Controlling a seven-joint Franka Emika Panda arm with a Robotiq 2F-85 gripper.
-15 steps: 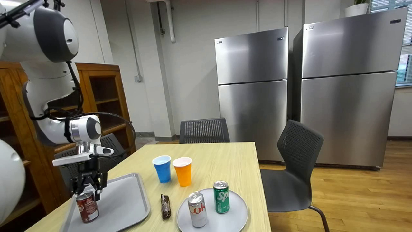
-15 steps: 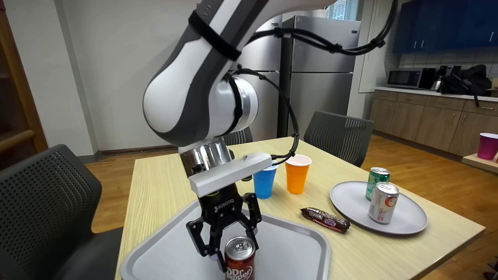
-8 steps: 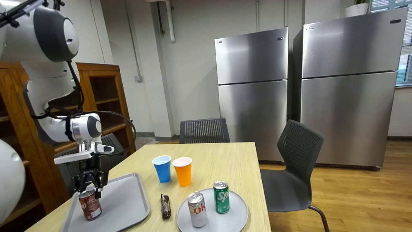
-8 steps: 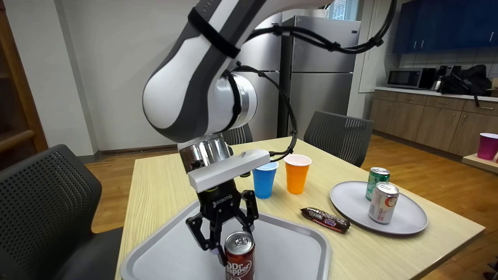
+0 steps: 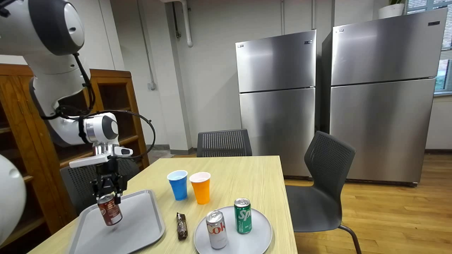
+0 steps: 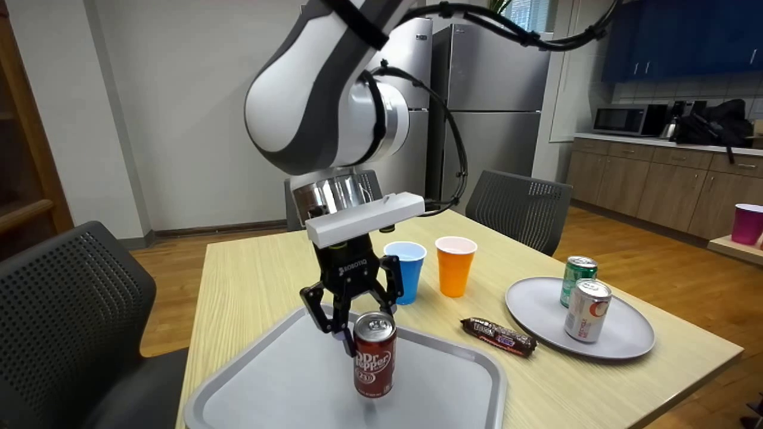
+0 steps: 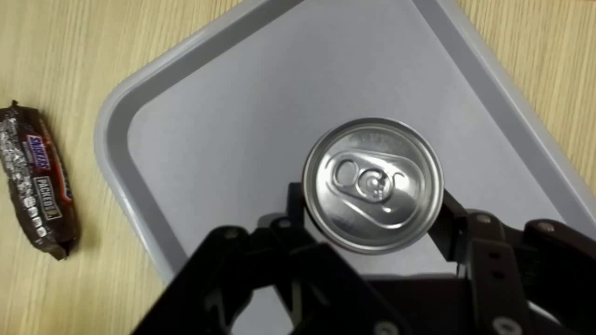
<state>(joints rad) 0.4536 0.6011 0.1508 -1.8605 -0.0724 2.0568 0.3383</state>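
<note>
Gripper (image 5: 109, 198) clamps the upper part of a red can (image 5: 111, 215) — in an exterior view the can hangs over a tray (image 5: 139, 218) by the left edge of the desk (image 5: 243, 180), its base just clear of the surface. Toward the right edge, a plate (image 5: 259, 233) bears a silver can (image 5: 216, 231) and a green can (image 5: 243, 216), both upright; a candy bar (image 5: 182, 225) lies between tray and plate, and a blue cup (image 5: 178, 187) and an orange cup (image 5: 201, 190) stand nearer the far edge. In an exterior view the label (image 6: 374, 362) reads Dr Pepper, a chair (image 6: 65, 298) stands at the desk's left edge, and the plate sits near the desk's right corner; part of the gripper covers some of the blue cup. The wrist view looks down on the red can's lid (image 7: 372, 186) between two dark fingers (image 7: 449, 225), one at each side — and the candy bar lies on the desk, beyond a corner of the tray.
</note>
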